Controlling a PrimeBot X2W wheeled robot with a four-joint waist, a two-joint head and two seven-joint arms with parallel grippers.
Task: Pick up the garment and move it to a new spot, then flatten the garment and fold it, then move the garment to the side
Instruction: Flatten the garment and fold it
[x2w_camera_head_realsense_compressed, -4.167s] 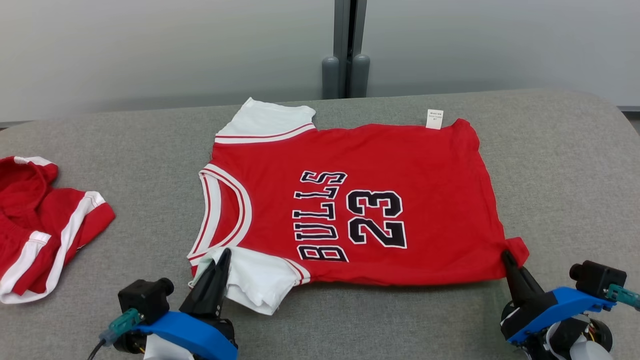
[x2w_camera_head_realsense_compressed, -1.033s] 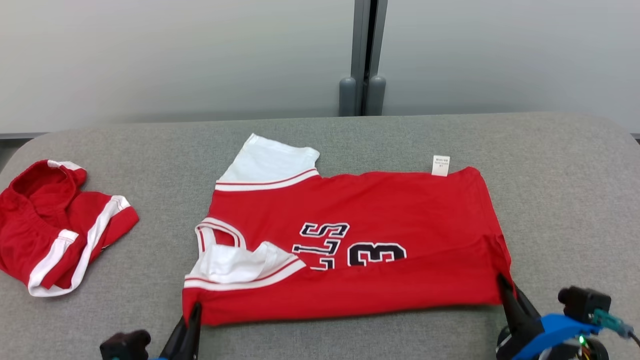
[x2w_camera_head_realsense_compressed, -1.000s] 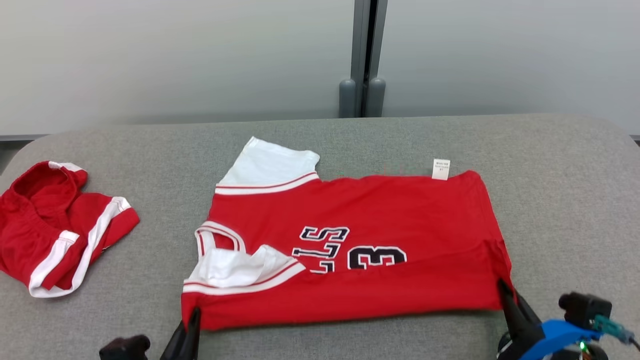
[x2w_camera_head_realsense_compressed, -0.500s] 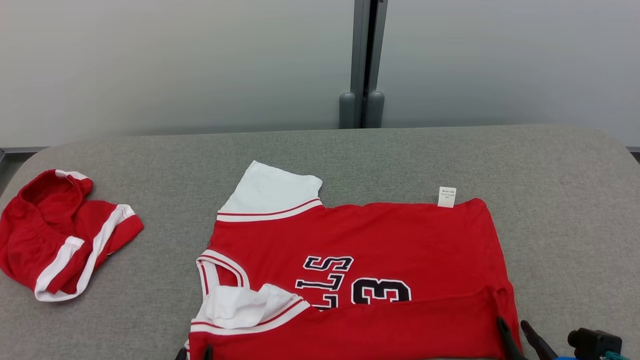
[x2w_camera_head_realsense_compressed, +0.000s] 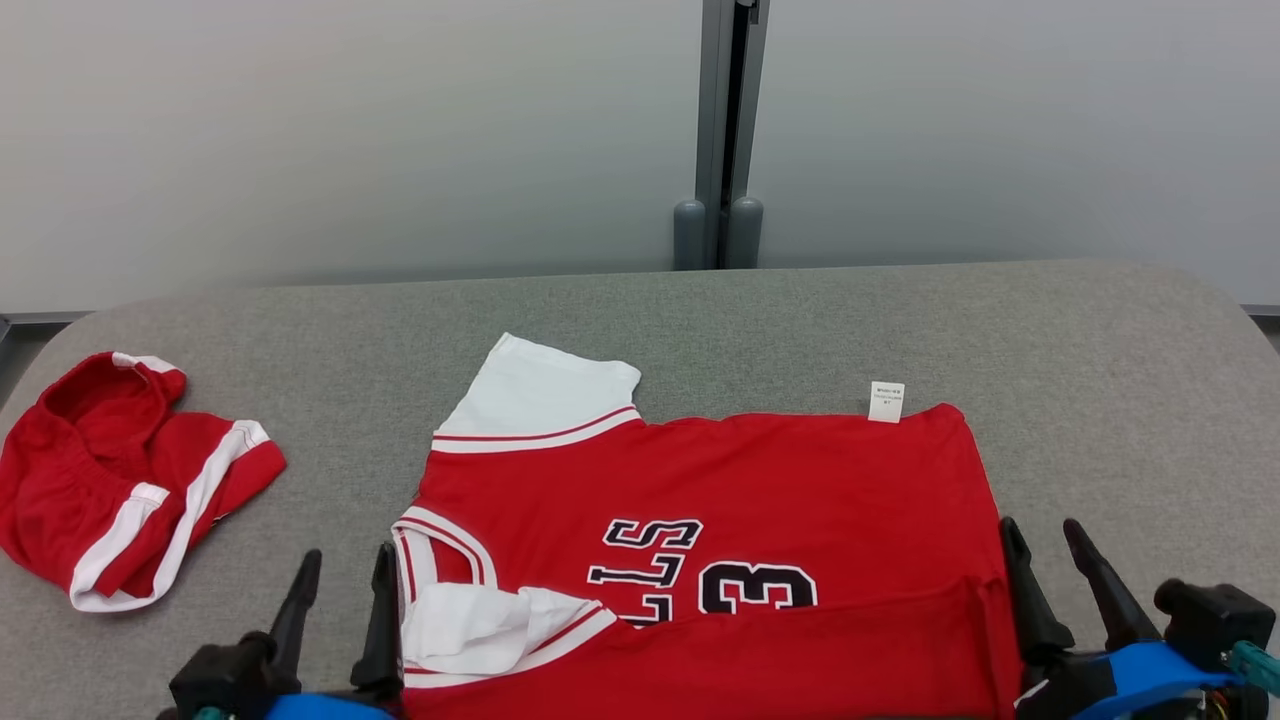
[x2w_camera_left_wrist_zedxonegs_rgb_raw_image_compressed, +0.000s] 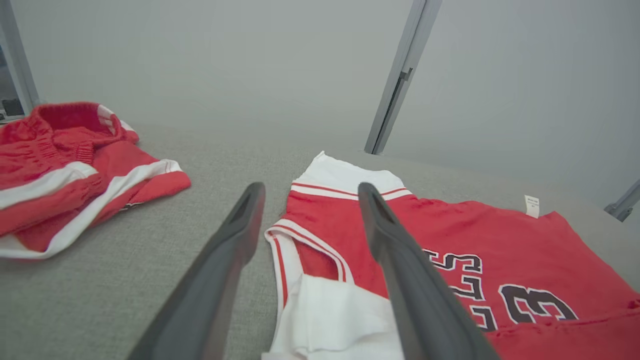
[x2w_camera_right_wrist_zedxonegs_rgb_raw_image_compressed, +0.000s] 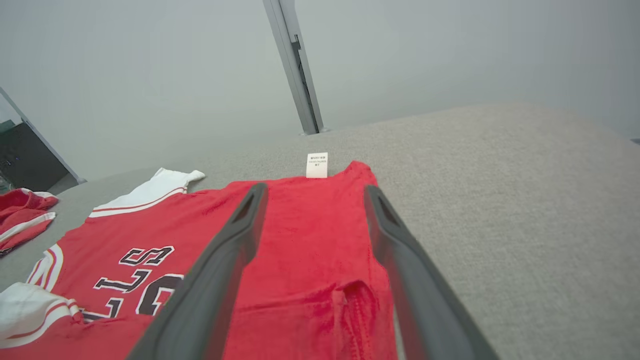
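Observation:
The garment (x2w_camera_head_realsense_compressed: 750, 480) is a red jersey with white sleeves and black lettering, lying flat on the grey table (x2w_camera_head_realsense_compressed: 1100, 350). Its near edge is folded over toward the middle and covers the lower part of the lettering. My left gripper (x2w_camera_head_realsense_compressed: 347, 560) stands open at the collar-side near corner, with nothing between its fingers. My right gripper (x2w_camera_head_realsense_compressed: 1040, 530) is open at the hem-side near corner, straddling the jersey's right edge. The left wrist view has the left gripper (x2w_camera_left_wrist_zedxonegs_rgb_raw_image_compressed: 310, 190) above the collar and white sleeve of the garment (x2w_camera_left_wrist_zedxonegs_rgb_raw_image_compressed: 450, 230). In the right wrist view, the right gripper (x2w_camera_right_wrist_zedxonegs_rgb_raw_image_compressed: 315, 190) hovers over the garment (x2w_camera_right_wrist_zedxonegs_rgb_raw_image_compressed: 310, 235).
Crumpled red shorts with white stripes (x2w_camera_head_realsense_compressed: 110, 480) lie at the table's left end, also seen as the shorts (x2w_camera_left_wrist_zedxonegs_rgb_raw_image_compressed: 60, 165) in the left wrist view. A grey wall with a vertical post (x2w_camera_head_realsense_compressed: 718, 130) stands behind the table. Bare table surface lies beyond and right of the jersey.
Both grippers have opened and let go of the jersey's near edge, which now lies folded over the front. The head camera has shifted, so the whole picture sits lower.

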